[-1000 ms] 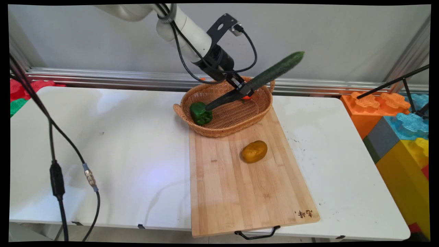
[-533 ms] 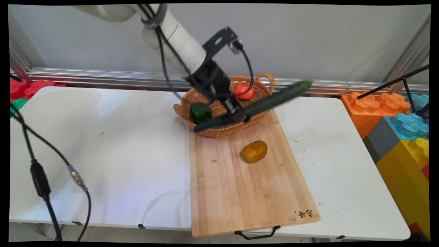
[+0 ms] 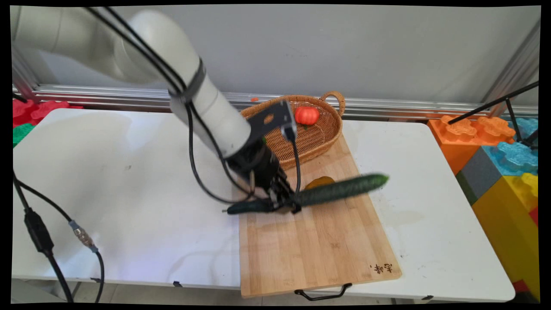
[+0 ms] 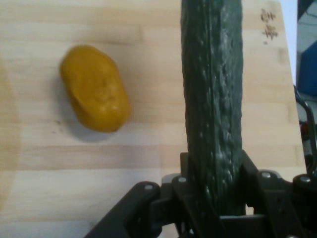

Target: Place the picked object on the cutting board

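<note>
One cucumber (image 3: 327, 194), long and dark green: you have it clamped about a third of the way along, held roughly level above the cutting board (image 3: 318, 249), its longer part reaching toward the table's right side. Gripper (image 3: 285, 202): jaws closed narrow against the cucumber's sides, as the hand view (image 4: 213, 198) shows, nothing else touched. One potato (image 4: 95, 89), yellow-brown, lying on the board just beside the cucumber and apart from it; in the main view you see it half hidden behind the cucumber. One wicker basket (image 3: 320, 137), resting on the board's far end. One tomato (image 3: 306, 115), red, inside the basket. One white table (image 3: 129, 181) under all.
</note>
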Tool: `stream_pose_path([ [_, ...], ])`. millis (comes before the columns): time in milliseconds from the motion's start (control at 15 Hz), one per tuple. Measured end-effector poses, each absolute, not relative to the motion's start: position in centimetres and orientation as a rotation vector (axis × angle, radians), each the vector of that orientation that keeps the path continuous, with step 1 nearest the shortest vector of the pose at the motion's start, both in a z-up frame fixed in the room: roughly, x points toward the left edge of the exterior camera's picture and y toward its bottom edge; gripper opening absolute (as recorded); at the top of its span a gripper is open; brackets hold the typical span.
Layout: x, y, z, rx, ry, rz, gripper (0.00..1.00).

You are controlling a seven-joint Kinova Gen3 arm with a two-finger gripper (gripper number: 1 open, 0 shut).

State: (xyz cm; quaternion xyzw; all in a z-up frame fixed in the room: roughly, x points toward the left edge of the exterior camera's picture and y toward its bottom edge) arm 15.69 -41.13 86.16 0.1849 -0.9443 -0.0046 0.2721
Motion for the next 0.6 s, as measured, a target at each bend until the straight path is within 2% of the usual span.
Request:
stream_pose_path([
  [267, 14.4, -39.9, 82.4, 0.457, -2.559, -0.007, 0.0],
  [600, 13.2, -39.4, 79.3, 0.423, -2.568, 0.002, 0.0],
])
